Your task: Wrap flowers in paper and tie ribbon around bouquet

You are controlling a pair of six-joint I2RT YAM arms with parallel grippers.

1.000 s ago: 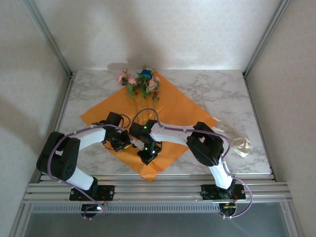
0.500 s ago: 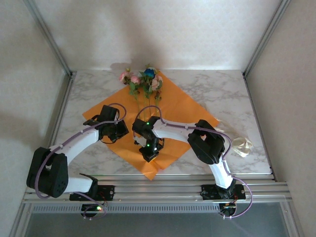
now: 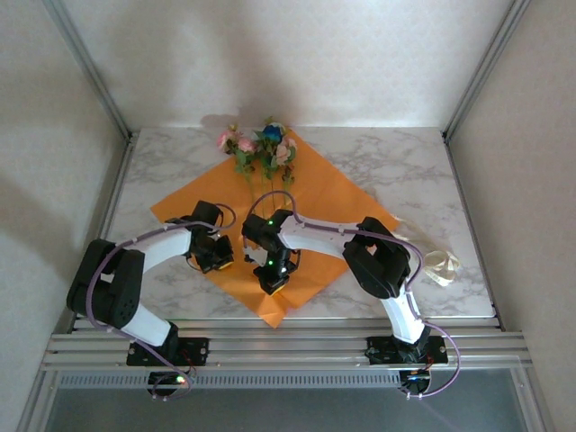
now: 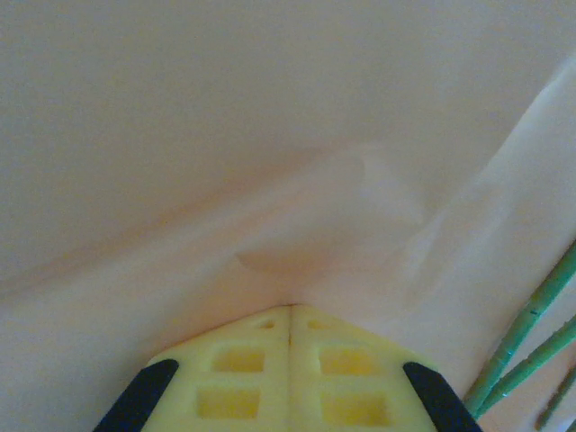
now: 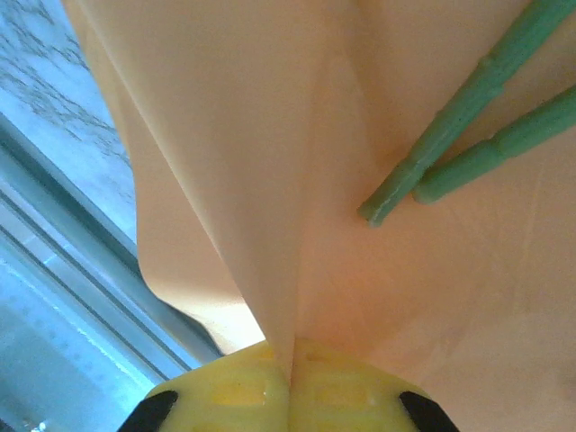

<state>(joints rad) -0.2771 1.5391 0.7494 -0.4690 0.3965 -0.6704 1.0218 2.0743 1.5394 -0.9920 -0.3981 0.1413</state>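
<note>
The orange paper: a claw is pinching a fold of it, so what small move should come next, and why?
Probably the right gripper lifts its pinched fold of the paper over the stems of the flowers: it is shut on that fold, and the stems lie bare just beside it.

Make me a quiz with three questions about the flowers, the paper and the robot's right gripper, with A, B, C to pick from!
1. Where are the blooms of the flowers?
A at the far corner of the paper; B at its near corner; C off to the right of it.
2. What colour is the paper?
A blue; B orange; C green.
3. What is the right gripper doing?
A standing wide open; B holding a flower stem; C shut on a fold of the paper.

Answers:
1 A, the blooms sit at the far tip.
2 B, the sheet is bright orange.
3 C, the right wrist view shows the fold pinched in it.
</note>
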